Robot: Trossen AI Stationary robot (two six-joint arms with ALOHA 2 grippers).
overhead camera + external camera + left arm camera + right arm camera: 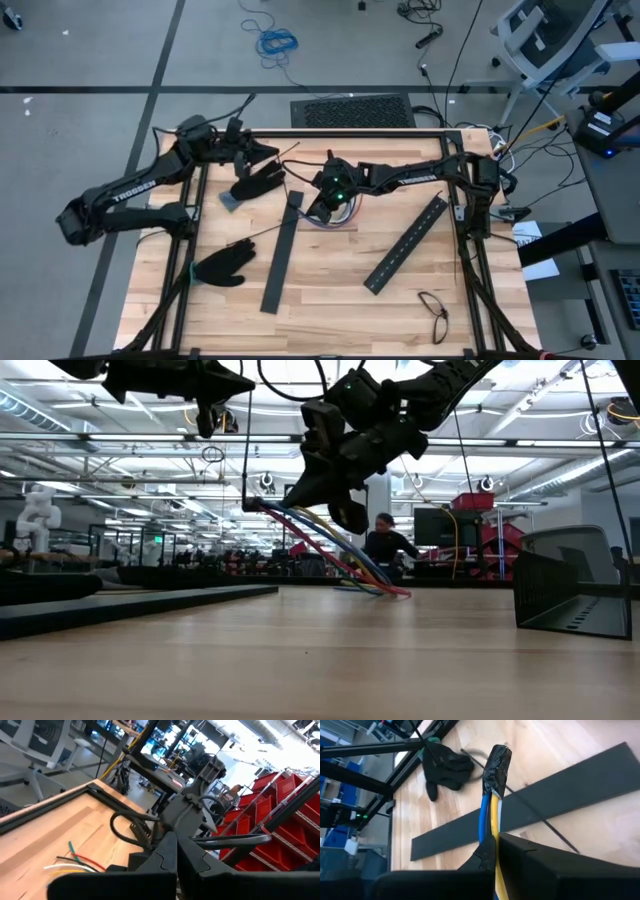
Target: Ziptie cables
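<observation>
The cables (335,550) are a bundle of red, blue, yellow and white wires with one end wrapped in black tape (496,765). My right gripper (325,205) is shut on them over the table's middle. From it they arch down to the wood (392,591). My left gripper (276,156) is shut, held high at the far left. A thin dark ziptie (246,460) hangs from it. Another ziptie (540,820) lies on the table across a black bar (555,785). My left gripper holds the ziptie by its upper end (247,405). The strip hangs straight down below the fingers, clear of the table. The wrist view does not show the place of contact. My right gripper pinches the bundle between its two fingers a short way behind the taped end (490,827). The fingers slant downward from the table's right. The taped end sticks out past them, clear of the table, and the far part of the wires rests on the wood.
Two long black bars, one plain and one slotted, lie on the wood. One black glove (222,265) lies near the left edge, another (258,183) under my left gripper. Glasses (435,312) lie at the near right. A black frame (350,132) rims the table.
</observation>
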